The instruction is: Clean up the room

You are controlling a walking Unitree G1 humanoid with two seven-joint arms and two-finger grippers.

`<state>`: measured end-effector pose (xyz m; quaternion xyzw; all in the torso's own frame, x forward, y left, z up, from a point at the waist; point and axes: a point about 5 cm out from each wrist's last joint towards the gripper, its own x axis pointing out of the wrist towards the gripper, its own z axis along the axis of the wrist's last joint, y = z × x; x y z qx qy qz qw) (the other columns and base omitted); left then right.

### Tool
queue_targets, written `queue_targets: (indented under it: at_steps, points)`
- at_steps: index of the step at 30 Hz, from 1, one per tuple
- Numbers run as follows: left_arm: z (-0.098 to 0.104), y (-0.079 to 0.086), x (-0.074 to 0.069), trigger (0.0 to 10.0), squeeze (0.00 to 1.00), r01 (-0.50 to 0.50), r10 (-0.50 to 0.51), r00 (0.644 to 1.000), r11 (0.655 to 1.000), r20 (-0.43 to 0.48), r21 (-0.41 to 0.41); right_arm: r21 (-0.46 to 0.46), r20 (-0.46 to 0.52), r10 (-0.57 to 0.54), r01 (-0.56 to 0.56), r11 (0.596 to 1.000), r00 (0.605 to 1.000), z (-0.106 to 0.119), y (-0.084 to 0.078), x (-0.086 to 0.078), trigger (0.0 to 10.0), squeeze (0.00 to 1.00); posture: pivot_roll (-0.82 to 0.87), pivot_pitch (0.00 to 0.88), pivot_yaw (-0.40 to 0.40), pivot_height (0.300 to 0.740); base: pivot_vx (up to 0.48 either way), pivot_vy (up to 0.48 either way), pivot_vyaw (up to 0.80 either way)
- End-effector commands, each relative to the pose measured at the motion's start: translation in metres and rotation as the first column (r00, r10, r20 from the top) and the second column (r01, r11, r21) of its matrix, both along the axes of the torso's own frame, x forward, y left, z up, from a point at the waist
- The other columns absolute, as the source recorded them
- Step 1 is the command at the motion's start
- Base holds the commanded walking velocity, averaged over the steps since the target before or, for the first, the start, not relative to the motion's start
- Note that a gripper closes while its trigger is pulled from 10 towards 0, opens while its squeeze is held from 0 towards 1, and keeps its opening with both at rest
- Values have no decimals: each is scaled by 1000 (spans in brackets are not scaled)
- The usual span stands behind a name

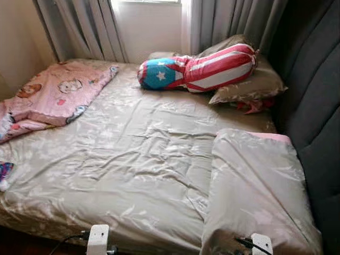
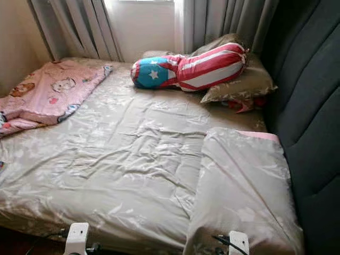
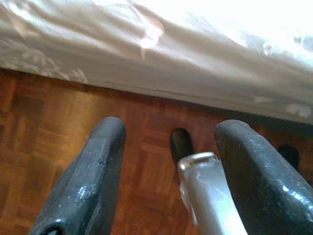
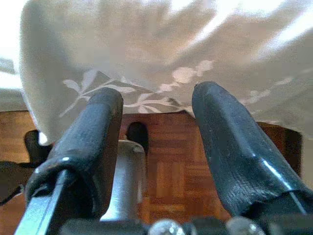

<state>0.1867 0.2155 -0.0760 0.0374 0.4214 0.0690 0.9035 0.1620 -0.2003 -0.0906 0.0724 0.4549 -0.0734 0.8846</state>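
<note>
Both hands open, at bed edge.

beige leaf-print sheet, pink cartoon blanket, red-white-striped bolster

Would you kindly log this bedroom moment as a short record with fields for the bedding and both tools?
bed: mattress under a wrinkled beige sheet, dark headboard on the robot's right
near pillow: beige pillow lying at the near right edge
far pillows: flag-print bolster resting on a beige cushion
blanket: pink cartoon blanket folded at the far left
left tool: open, low above the parquet floor by the bed edge
right tool: open, just in front of the overhanging pillow corner
</note>
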Motion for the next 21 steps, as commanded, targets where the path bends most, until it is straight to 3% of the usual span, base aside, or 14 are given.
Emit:
queue_targets:
  at_steps: [1,6,12,21]
  points:
    - [-2,4,-6,10000,0,-18,18,1000,1000,-11,8,-12,-13,7,-7,1000,1000,0,-4,-2,10000,0,-32,69,-63,740,0,0,0]
    - [-6,0,-12,10000,0,-1,1,999,1000,-36,2,-19,-41,40,-41,999,998,-3,-3,-7,10000,0,-12,71,-19,740,0,0,0]
    - [-11,-12,-18,10000,0,36,-36,998,999,-53,-1,-20,-52,-42,41,999,998,-6,-8,-17,10000,0,8,67,-7,740,0,0,0]
    - [-3,-4,-5,10000,0,27,-27,1000,1000,0,1,-22,-56,-5,4,1000,998,-7,-5,-20,10000,0,-6,48,-15,740,0,0,0]
